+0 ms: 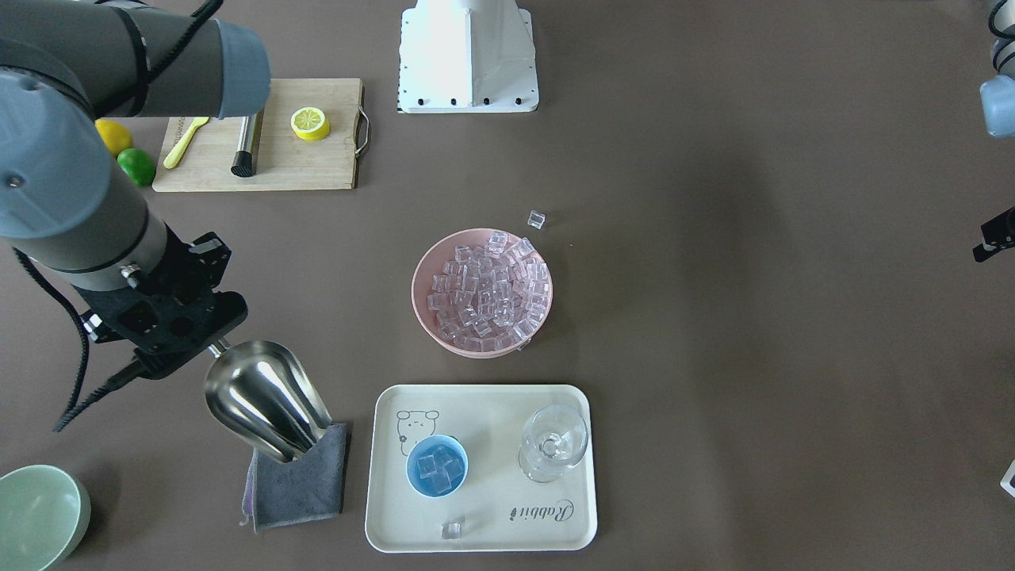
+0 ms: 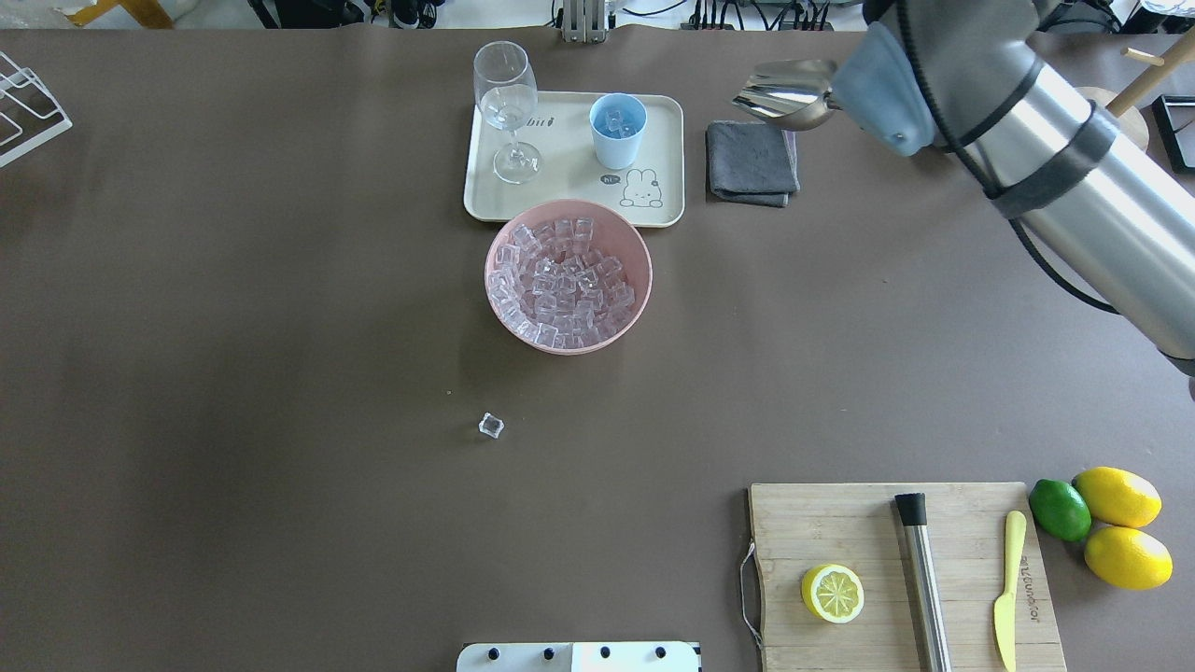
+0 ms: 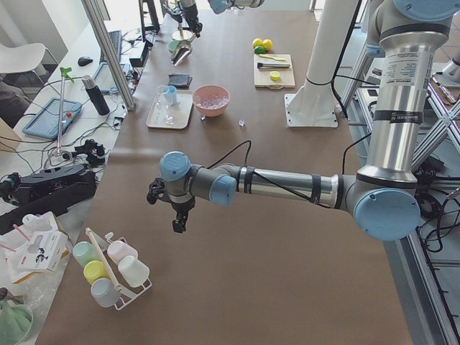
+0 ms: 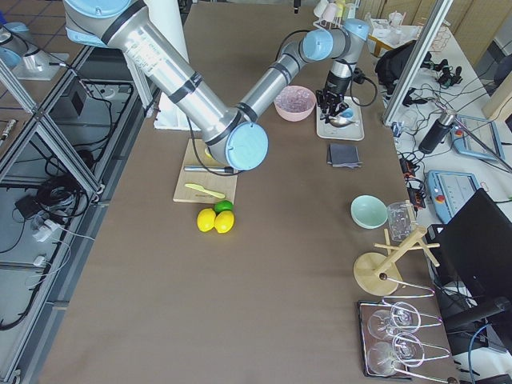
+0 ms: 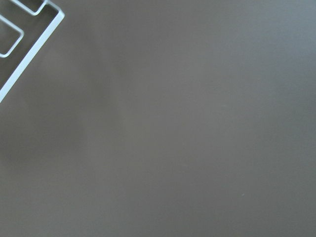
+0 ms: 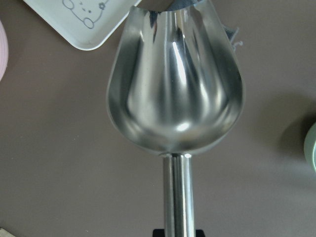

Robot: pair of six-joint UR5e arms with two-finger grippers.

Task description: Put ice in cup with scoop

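Silver and empty, the scoop [image 1: 266, 404] hangs over the grey cloth [image 1: 301, 488] just beside the tray [image 1: 484, 400], its handle clenched in the right gripper's [image 1: 214, 347] fingers. On the tray, the blue cup [image 1: 437, 465] holds a few cubes, and a stray cube [image 1: 452, 529] lies near it. The ice [image 1: 488, 289] fills the pink bowl [image 1: 424, 317] on the tray's robot side. A heaped load or a quick tilt could scatter more cubes, since the cup's mouth is narrow. The left gripper [image 3: 177, 224] is far from the tray, and I cannot tell how its fingers stand.

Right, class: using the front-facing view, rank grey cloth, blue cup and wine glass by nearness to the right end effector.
1. Grey cloth, by the scoop's tip.
2. Blue cup, tray's end nearer the cloth.
3. Wine glass, tray's farther end.
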